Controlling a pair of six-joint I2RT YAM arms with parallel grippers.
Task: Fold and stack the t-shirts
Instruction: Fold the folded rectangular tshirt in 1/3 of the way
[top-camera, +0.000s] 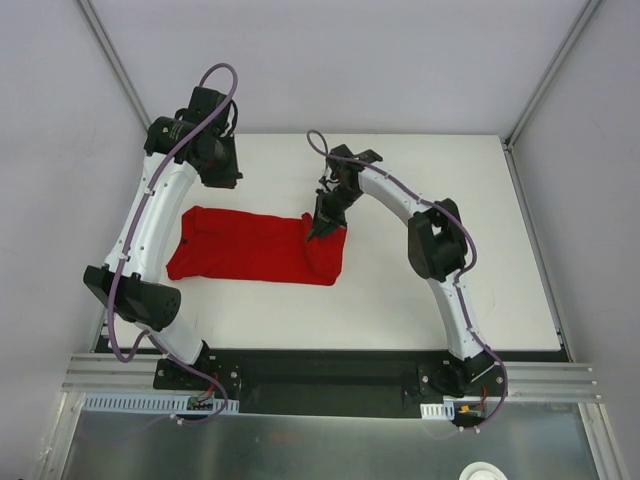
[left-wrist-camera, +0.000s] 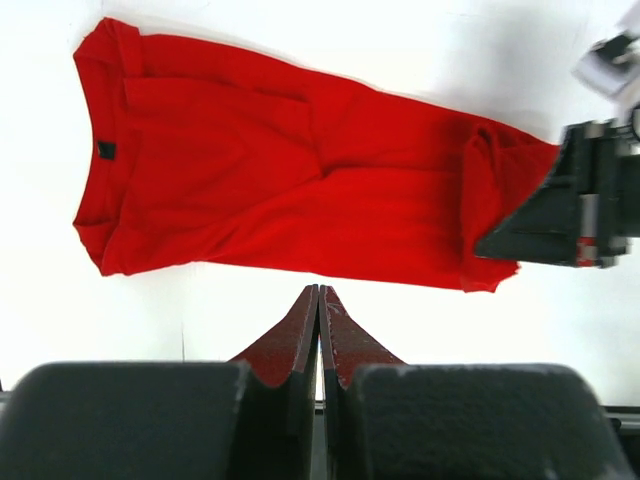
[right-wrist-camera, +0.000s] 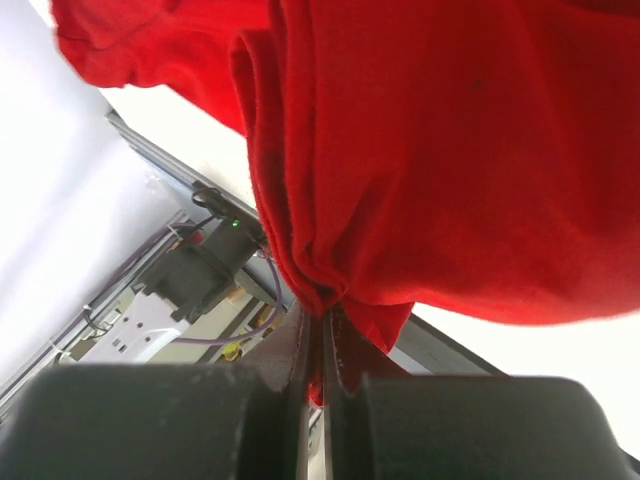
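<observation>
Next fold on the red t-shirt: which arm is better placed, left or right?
Right, probably. The right end effector is shut on the t-shirt at its right end, cloth bunched in its grip. The left end effector is shut, empty, off the cloth.

The red t-shirt (right-wrist-camera: 450, 150) is cut off by the upper and right edges of the right wrist view. The small dark label (left-wrist-camera: 106, 150) on it, at middle left of the left wrist view, cannot be read.

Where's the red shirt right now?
In the top view the red t-shirt lies left of centre on the white table, its right end pinched by the right tool.
</observation>
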